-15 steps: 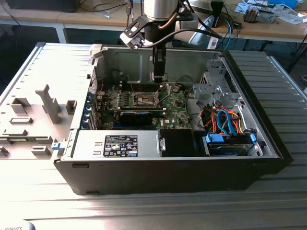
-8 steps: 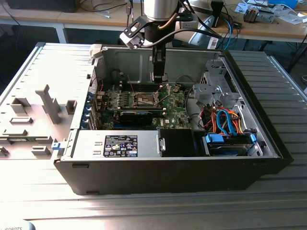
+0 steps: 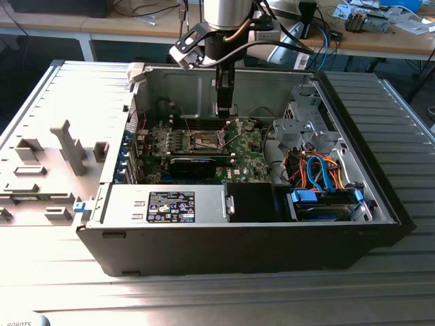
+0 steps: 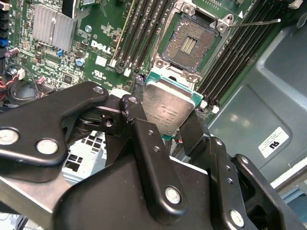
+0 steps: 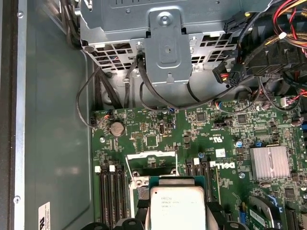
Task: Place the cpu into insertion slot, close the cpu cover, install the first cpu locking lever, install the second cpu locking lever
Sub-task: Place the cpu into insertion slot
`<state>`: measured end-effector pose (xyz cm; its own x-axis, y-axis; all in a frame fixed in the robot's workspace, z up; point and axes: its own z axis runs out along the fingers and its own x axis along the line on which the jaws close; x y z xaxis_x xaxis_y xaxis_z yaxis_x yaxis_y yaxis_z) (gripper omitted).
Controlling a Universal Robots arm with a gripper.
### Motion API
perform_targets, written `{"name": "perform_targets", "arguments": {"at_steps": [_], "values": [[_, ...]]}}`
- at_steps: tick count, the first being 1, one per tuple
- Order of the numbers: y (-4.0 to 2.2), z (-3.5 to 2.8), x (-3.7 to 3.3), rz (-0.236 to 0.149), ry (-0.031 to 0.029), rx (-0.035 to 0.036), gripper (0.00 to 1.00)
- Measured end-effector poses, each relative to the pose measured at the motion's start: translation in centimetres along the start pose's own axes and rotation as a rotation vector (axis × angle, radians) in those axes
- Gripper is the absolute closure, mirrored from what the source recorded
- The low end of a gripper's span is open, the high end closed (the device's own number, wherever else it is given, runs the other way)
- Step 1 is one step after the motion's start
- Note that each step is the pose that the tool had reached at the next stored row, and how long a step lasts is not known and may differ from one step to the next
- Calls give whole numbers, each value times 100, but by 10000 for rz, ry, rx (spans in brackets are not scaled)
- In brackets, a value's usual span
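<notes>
Black pincer links sit closest in the second wrist view. Its fingers press on two opposite edges of the cpu, pinching it with the silver top facing the camera. The cpu hangs tilted in the air just short of the insertion slot and is not seated in it. Its far edge is near the slot's nearest corner. The slot lies open, its brownish contact field bare. A thin wire lever juts from one corner of the slot across the memory slots on that side. More memory slots flank the other side, and beyond them stands a finned heatsink.

The first wrist view has the cpu in the pincer above the green board.

From the exterior view, the pincer reaches down into the open black case, near the slot. The case rests on a ribbed metal worktop.
</notes>
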<state>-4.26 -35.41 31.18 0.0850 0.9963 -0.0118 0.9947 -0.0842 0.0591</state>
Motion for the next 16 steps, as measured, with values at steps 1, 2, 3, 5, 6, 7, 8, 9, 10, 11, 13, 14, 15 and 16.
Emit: {"name": "perform_targets", "arguments": {"at_steps": [1,2,3,5,6,7,8,9,10,11,13,14,15,16], "values": [[0,0,0,18,-1,0,46],[0,1,0,41,-3,0,46],[0,2,0,56,-3,0,46],[0,3,0,107,-6,1,46],[0,4,0,121,-7,1,46],[0,5,0,149,-9,2,46],[0,6,0,190,-11,2,46],[0,7,0,213,-13,2,46],[-1,8,0,230,-14,2,46],[0,8,0,246,-15,3,46],[-1,9,0,279,-17,3,46],[-1,10,0,301,-18,4,46],[-1,11,0,330,-20,4,46],[-1,12,0,355,-21,4,46]]}}
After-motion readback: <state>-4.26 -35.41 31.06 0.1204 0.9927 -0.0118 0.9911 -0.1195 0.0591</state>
